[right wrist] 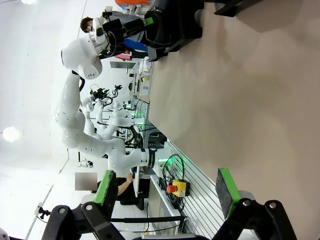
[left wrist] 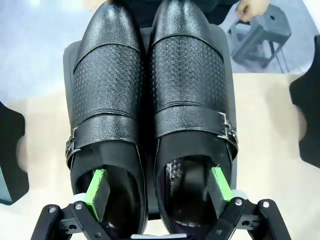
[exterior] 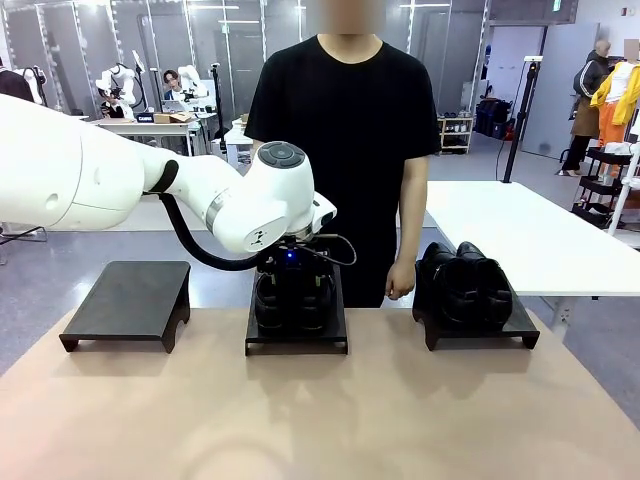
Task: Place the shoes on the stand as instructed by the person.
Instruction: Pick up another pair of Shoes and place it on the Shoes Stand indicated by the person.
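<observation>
Now my left gripper (left wrist: pixel 159 189) stands released, a finger inside each shoe of the pair (left wrist: pixel 150 100) on the middle stand (exterior: pixel 297 335); my right gripper (right wrist: pixel 167 192) is open too.

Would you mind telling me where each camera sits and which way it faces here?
Front: between the arms, facing the person across the table; left arm shows.
Left wrist: looks down on the middle pair of shoes; left gripper open, one finger in each shoe.
Right wrist: rolled sideways, along the table; right gripper open.
Shared: the middle pair appears in front and left wrist views.
</observation>
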You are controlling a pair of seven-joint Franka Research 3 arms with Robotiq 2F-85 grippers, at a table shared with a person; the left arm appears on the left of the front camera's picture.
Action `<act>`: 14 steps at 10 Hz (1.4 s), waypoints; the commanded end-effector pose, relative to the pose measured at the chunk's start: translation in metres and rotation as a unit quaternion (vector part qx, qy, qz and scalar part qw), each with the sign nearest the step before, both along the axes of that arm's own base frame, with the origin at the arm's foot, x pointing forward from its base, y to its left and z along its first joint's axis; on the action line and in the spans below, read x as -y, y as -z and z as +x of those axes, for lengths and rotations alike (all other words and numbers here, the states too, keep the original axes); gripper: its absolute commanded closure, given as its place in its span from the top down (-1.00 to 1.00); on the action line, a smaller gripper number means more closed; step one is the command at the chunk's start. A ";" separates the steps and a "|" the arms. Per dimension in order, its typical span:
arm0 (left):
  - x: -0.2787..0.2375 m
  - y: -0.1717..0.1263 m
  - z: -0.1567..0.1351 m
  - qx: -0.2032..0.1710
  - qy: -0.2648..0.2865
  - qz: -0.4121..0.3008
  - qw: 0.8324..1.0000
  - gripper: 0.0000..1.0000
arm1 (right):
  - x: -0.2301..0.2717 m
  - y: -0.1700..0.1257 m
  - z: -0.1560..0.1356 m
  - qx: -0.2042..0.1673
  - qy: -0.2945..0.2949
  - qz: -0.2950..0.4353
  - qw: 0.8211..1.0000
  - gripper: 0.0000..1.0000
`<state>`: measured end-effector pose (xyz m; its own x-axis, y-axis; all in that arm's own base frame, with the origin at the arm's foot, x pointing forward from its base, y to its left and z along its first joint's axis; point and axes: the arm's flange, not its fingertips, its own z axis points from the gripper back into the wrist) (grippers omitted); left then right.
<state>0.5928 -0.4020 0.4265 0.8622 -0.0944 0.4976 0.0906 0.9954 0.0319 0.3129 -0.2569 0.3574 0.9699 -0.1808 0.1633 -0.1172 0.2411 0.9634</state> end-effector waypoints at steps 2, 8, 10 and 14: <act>0.001 0.000 0.003 0.005 0.002 0.003 1.000 1.00 | -0.001 -0.002 -0.003 0.001 -0.005 -0.002 1.000 1.00; 0.001 0.000 0.003 0.005 0.002 0.003 1.000 1.00 | -0.001 -0.002 -0.003 0.001 -0.005 -0.002 1.000 1.00; 0.000 0.000 0.000 0.000 0.000 0.000 1.000 1.00 | -0.001 -0.002 -0.003 0.001 -0.005 -0.002 1.000 1.00; -0.027 -0.074 -0.038 -0.048 0.047 -0.022 0.998 1.00 | -0.001 -0.002 -0.003 0.001 -0.005 -0.002 1.000 1.00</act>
